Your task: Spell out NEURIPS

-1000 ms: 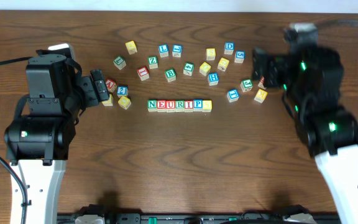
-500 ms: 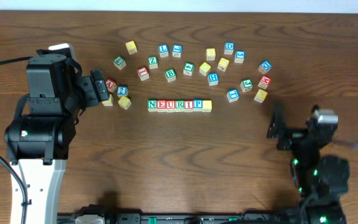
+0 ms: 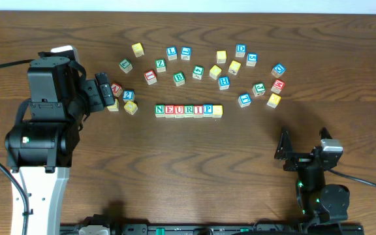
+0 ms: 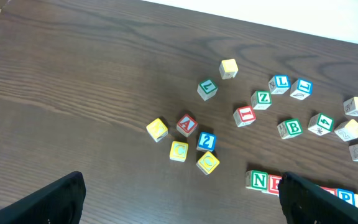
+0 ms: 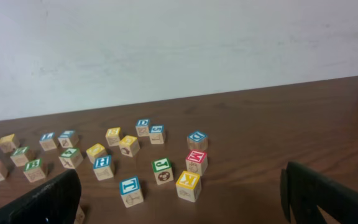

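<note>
The NEURIPS cubes (image 3: 188, 110) lie touching in one row mid-way across the bench (image 3: 175, 170), reading N, E, U, R, I, P, then a yellow cube whose letter is illegible. The left pincer (image 3: 105, 90) and right pincer (image 3: 302, 151) are released and empty, so the spelling looks finished.

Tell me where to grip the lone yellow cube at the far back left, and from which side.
Come straight down on the lone yellow cube and pinch two opposite side faces. It lies flat but turned askew, so rotate the grip to match. Its nearest neighbour, the green-faced cube, stands clear of it.
</note>
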